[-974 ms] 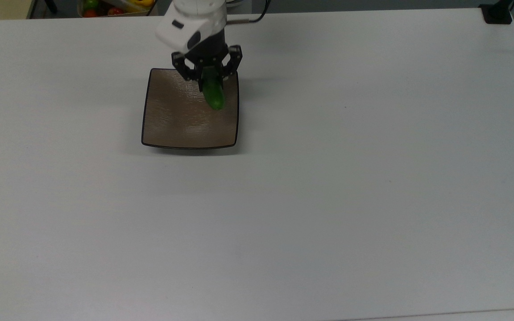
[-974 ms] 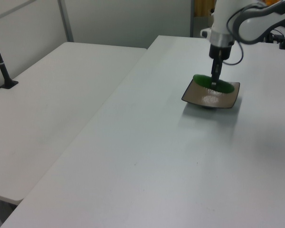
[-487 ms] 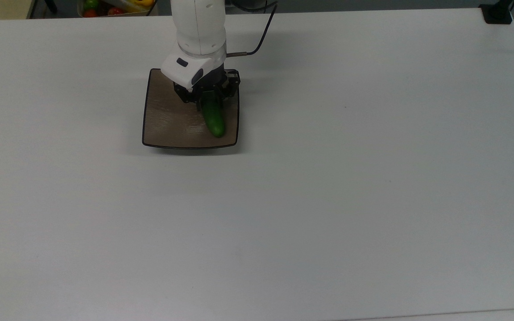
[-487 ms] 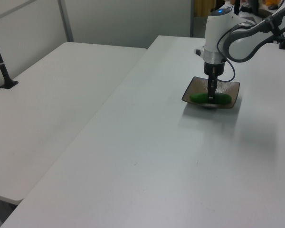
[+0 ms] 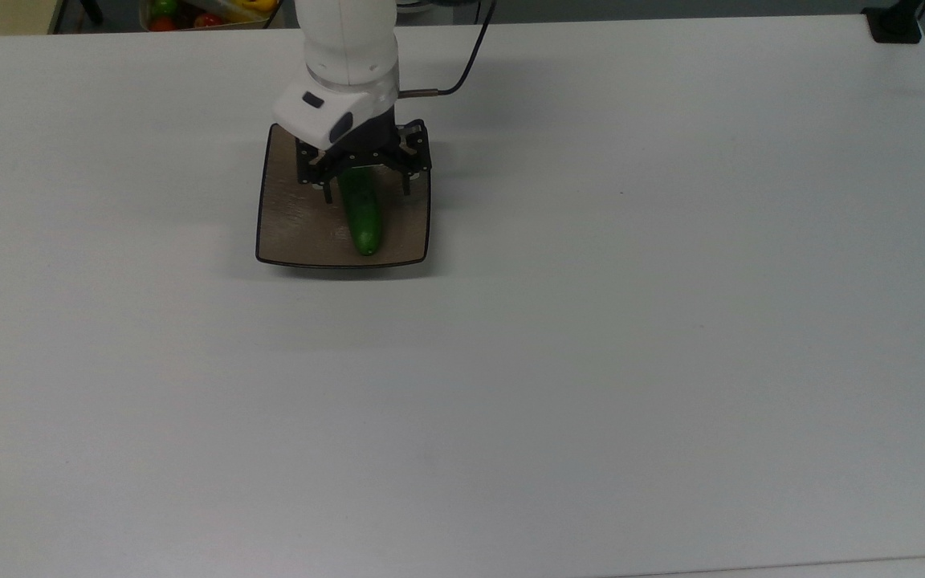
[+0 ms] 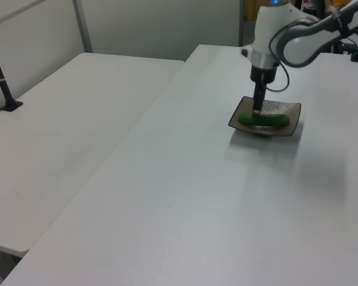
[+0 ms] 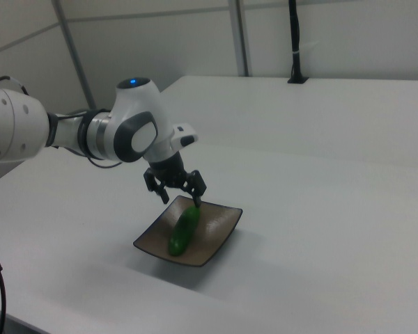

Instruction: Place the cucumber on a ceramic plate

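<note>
On the plain white table (image 5: 591, 361), the cucumber (image 5: 361, 215) is now seen lying flat on the ceramic plate (image 5: 294, 225), released since half a second ago. The gripper (image 5: 364, 189) is spread wide just above it. Placement is judged done; only retreat is left.

Cucumber (image 5: 362, 217): smooth, glossy green skin. Ceramic plate (image 5: 302, 229): brown, faint texture, glazed sheen. Table (image 5: 591, 321): matt white. Gripper (image 5: 366, 191): black, matt.

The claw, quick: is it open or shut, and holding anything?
Claw: open, holding nothing; the cucumber lies on the ceramic plate.
</note>
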Motion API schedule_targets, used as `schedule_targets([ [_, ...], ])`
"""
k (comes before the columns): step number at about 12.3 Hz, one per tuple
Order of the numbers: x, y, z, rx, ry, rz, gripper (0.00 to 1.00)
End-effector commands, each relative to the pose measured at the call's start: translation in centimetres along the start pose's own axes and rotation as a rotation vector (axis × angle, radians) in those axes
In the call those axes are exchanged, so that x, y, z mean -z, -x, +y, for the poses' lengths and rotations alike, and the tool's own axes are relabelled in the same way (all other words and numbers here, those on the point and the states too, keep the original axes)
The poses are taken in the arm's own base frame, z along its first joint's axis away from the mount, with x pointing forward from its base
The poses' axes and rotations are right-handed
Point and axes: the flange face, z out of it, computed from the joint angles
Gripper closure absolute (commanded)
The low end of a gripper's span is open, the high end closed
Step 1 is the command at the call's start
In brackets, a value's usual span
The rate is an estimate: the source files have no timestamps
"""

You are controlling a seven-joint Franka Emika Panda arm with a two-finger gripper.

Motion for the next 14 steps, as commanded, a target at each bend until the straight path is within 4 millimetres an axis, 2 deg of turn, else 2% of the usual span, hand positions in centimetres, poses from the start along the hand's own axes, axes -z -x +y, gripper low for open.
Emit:
schedule_targets([
  [1,6.8,-1.3,1.7,-0.117,0.011,-0.026,0.00],
  [3,12.0,-1.1,2.6,-0.164,-0.037,-0.052,0.00],
  [5,17.2,0.9,4.5,-0.247,-0.126,-0.003,0.00],
  [6,18.9,1.8,4.5,-0.262,-0.133,0.001,0.00],
  [7,19.7,2.5,4.1,-0.275,-0.130,-0.018,0.00],
  [8,20.1,2.5,2.8,-0.269,-0.124,-0.020,0.00],
  [11,18.4,2.8,0.9,-0.225,0.007,-0.071,0.00],
  [14,18.3,2.9,0.7,-0.226,0.028,-0.074,0.00],
])
